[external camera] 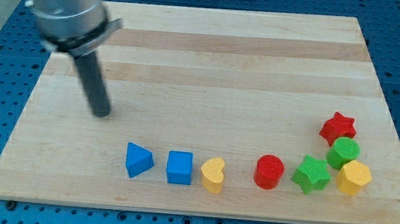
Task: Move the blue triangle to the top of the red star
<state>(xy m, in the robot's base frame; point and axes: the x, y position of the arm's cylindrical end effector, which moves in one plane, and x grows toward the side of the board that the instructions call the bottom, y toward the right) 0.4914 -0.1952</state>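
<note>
The blue triangle [138, 159] lies on the wooden board [212, 55] at the lower left of the row of blocks. The red star [338, 128] sits at the view's right, far from the triangle. My tip [100, 113] moves low over the board above and to the left of the blue triangle, a short gap away from it, touching no block.
A blue cube [179, 167] and a yellow heart [212, 175] lie just right of the triangle. A red cylinder [269, 171], a green star [311, 174], a green cylinder [343, 152] and a yellow hexagon [354, 177] cluster below the red star.
</note>
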